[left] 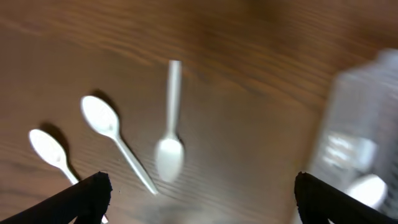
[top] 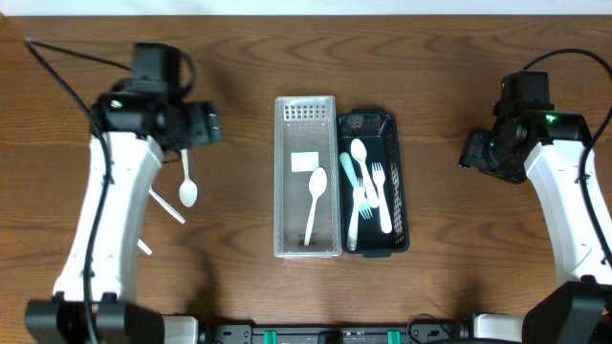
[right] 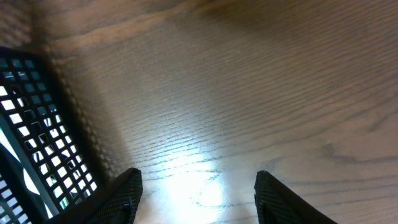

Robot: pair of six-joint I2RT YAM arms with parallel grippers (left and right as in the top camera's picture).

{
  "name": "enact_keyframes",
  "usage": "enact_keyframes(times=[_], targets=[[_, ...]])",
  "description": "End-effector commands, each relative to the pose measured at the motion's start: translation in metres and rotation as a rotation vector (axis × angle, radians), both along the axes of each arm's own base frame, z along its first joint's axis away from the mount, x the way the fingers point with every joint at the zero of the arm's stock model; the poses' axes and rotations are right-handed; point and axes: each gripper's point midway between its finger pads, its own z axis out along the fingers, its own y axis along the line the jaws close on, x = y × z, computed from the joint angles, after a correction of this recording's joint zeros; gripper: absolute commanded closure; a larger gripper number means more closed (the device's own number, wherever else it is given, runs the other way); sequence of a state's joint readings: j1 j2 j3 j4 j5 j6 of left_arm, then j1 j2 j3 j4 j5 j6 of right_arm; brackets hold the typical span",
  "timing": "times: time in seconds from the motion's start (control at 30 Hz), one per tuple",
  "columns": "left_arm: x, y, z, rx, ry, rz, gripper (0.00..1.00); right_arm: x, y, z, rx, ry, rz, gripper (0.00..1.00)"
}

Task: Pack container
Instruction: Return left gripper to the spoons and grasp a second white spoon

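Left end effector (left: 202, 186): released, fingers spread wide with nothing between them, above the table's left side.
Next pick: probably the middle spoon (left: 169, 149). Straddle its handle, stay off the neighbouring spoon (left: 115, 140), and reach the table before closing.
Clear container (top: 292, 229): at the table's centre, one spoon inside (top: 314, 196). Lay the next one lengthwise beside it.
Dark basket (top: 403, 182): touching the container's right wall, holding forks and spoons.
Right end effector (right: 198, 180): released and empty, over bare table beside the basket.
Hard to see: the left wrist view is blurred and the container there is a smear. Overhead, the left arm covers parts of two spoons.
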State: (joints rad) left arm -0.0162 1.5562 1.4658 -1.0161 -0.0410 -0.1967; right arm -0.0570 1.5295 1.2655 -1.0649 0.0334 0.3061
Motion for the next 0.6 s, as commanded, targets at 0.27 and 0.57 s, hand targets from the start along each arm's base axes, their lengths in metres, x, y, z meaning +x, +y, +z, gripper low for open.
enact_keyframes(times=[0.27,0.57], targets=[[0.013,0.044,-0.107,0.012,0.277,-0.016,0.03,-0.001,-0.002,0.0,0.005,-0.002,0.0,0.38],[0.016,0.033,-0.169,-0.058,0.393,-0.074,0.04,0.001,-0.002,0.001,0.002,-0.008,0.006,0.38]])
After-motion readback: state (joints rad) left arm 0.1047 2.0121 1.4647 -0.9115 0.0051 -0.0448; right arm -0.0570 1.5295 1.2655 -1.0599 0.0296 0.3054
